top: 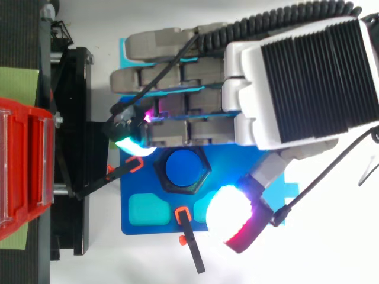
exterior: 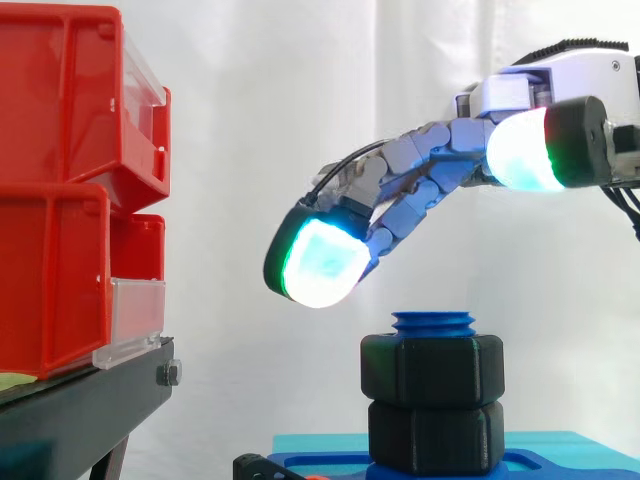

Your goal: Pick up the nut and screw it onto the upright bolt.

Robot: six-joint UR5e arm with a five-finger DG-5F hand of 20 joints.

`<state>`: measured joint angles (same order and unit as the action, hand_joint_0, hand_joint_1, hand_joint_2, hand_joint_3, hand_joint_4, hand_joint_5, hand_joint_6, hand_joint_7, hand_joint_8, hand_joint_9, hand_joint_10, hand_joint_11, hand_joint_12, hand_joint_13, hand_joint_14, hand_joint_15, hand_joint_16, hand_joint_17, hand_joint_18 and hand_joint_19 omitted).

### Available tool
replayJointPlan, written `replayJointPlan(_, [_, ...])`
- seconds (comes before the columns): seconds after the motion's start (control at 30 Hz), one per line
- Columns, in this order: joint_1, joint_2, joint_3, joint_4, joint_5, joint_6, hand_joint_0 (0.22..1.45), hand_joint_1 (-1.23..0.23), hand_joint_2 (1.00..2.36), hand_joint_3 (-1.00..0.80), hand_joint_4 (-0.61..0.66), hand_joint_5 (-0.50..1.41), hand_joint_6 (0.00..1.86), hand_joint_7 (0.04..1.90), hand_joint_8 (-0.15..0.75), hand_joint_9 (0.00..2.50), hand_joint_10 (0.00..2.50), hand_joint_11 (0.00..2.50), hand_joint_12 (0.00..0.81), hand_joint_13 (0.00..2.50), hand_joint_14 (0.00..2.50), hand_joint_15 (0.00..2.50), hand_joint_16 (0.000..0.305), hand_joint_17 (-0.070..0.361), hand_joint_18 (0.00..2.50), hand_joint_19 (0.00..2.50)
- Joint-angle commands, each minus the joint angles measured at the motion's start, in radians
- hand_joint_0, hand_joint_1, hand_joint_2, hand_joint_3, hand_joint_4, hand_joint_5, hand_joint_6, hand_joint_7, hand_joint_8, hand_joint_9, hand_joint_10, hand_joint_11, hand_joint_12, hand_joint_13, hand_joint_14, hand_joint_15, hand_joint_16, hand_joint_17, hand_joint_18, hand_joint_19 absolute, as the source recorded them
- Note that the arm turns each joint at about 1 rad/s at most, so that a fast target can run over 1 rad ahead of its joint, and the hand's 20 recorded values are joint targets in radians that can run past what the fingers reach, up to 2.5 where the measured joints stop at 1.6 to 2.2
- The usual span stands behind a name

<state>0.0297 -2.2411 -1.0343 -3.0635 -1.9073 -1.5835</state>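
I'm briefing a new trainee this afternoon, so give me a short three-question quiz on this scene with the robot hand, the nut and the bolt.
1. True or false: the robot hand is gripping the top black nut.
2. Multiple choice: where is the top black nut?
A. On the upright bolt, below the robot hand
B. Pinched between the robot hand's fingers
C. Lying on its side beside the bolt
3. Fill in the blank: the bolt thread showing above the top black nut is ___ in colour.

Key: 1 false, the robot hand hovers above it with relaxed fingers and holds nothing; 2 A; 3 blue.
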Motion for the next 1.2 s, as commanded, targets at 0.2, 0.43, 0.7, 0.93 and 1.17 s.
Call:
replayJointPlan(0.2, [0.032, 0.0, -0.059, 0.091, 0.028, 0.026, 0.48, 0.07, 1.0, -0.5, 0.12, -0.17, 0.5, 0.64, 0.193, 0.2, 0.0, 0.0, 0.344, 0.0, 0.0, 0.0, 0.042, 0.095, 0.0, 0.0])
replayJointPlan(0.43, [0.044, 0.0, -0.059, 0.088, 0.05, 0.026, 0.48, 0.08, 1.0, -0.5, 0.14, -0.14, 0.5, 0.76, 0.203, 0.2, 0.0, 0.0, 0.347, 0.0, 0.0, 0.0, 0.043, 0.096, 0.0, 0.0])
replayJointPlan(0.7, [0.046, -0.023, -0.059, 0.068, 0.048, 0.026, 0.48, 0.07, 1.0, -0.5, 0.15, -0.12, 0.5, 0.84, 0.211, 0.22, 0.0, 0.0, 0.347, 0.0, 0.0, 0.0, 0.043, 0.096, 0.0, 0.0])
replayJointPlan(0.93, [0.033, -0.041, -0.059, 0.089, 0.034, 0.065, 0.49, 0.03, 1.0, -0.5, 0.19, -0.09, 0.5, 0.98, 0.22, 0.28, 0.0, 0.0, 0.345, 0.04, 0.0, 0.0, 0.042, 0.094, 0.0, 0.0])
replayJointPlan(1.17, [0.029, -0.041, -0.059, 0.086, 0.03, 0.065, 0.49, 0.02, 1.0, -0.5, 0.21, -0.08, 0.5, 1.09, 0.23, 0.31, 0.0, 0.0, 0.34, 0.07, 0.0, 0.0, 0.041, 0.092, 0.0, 0.0])
